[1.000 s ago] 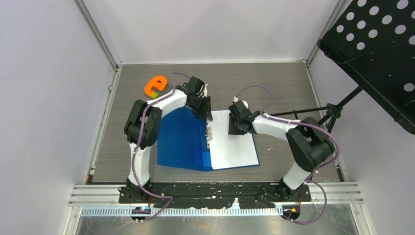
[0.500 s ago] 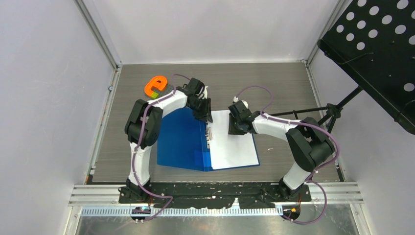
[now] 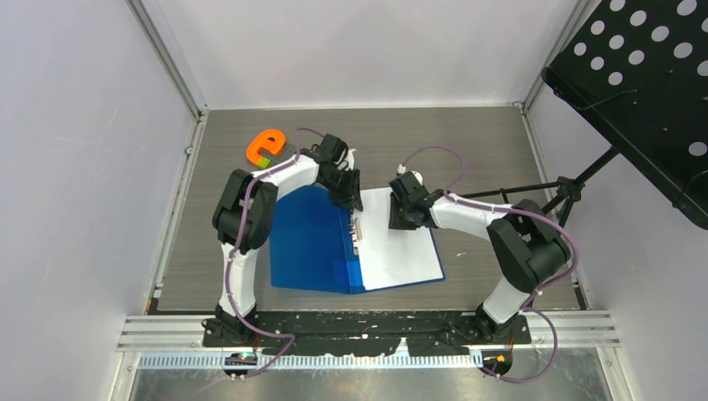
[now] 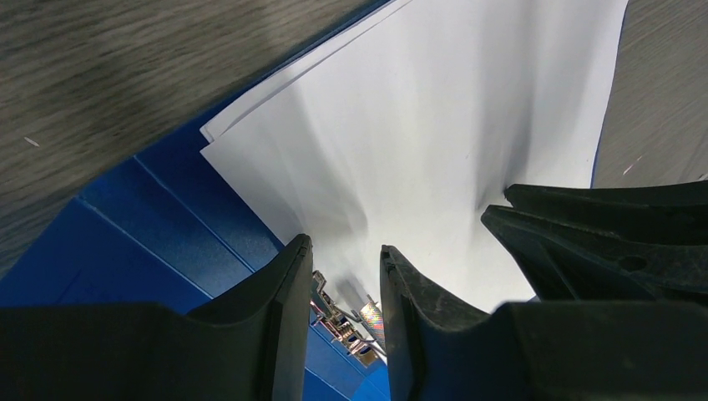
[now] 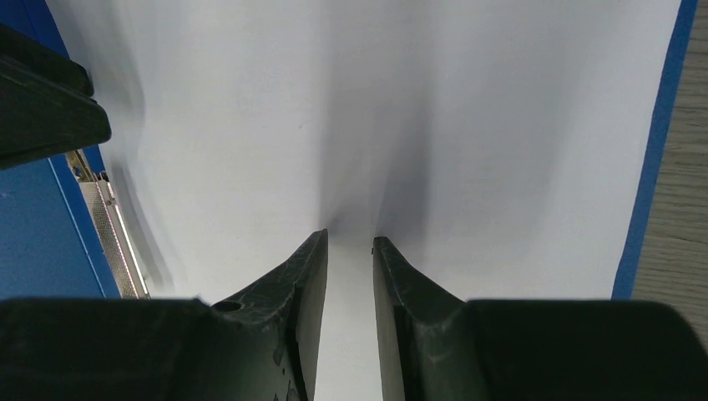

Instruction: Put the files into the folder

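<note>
While the folder (image 3: 309, 238) lies open flat on the table (image 3: 467, 150), its blue cover is spread to the left and the files (image 3: 401, 251) are stacked on its right half. The blue edge shows past the paper's right and near sides. An orange block (image 3: 265, 147) sits far left, apart from the folder.

Left arm: elbow up, forearm reaching in over the cover's far corner, wrist bent down. The left gripper (image 4: 344, 246) is at the far end of the spine, over the metal clip (image 3: 359, 230). Fingers (image 4: 280, 292) stand a narrow gap apart. Bits of the clip show in that gap, with the files' corner just beyond. Cannot tell if they grip the clip.

Right arm: elbow out right, forearm angled in toward centre, wrist tipped down. The right gripper (image 5: 349, 238) is on the far part of the files, near the left gripper. Its fingers are slightly apart and nothing is clamped. The tips are down at the white sheet, and the paper looks shaded and rippled around them.
</note>
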Available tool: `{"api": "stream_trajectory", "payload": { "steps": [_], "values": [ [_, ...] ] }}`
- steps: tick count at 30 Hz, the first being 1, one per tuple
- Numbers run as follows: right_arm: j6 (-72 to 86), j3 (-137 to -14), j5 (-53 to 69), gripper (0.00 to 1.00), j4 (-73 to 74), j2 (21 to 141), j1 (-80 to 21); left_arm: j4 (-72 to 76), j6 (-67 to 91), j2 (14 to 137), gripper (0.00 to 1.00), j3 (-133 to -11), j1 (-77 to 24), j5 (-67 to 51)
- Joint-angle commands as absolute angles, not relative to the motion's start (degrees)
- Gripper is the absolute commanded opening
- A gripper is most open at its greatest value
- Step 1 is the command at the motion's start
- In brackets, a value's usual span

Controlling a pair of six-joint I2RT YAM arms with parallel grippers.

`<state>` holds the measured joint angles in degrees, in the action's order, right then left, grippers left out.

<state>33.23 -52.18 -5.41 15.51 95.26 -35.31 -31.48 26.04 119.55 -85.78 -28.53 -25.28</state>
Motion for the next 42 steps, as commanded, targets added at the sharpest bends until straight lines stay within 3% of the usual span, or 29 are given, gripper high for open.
{"api": "stream_trajectory", "payload": {
  "steps": [1,25,36,42],
  "values": [
    [34.2,-53.3,-5.5,0.32,14.8,96.4,-35.8,-30.9,24.7,117.0,0.34,-84.6,-28.2,-29.4],
    [34.7,-53.2,-5.8,0.32,14.8,96.5,-35.9,-27.6,27.1,108.6,0.31,-76.5,-28.6,-35.4],
    [34.8,-52.8,-5.9,0.32,14.5,97.2,-36.0,-29.2,27.3,112.5,0.43,-81.7,-27.0,-26.5],
    [34.9,-52.7,-5.6,0.32,14.3,97.6,-36.0,-30.5,26.2,116.7,0.43,-85.3,-26.6,-25.7]
  ]
}}
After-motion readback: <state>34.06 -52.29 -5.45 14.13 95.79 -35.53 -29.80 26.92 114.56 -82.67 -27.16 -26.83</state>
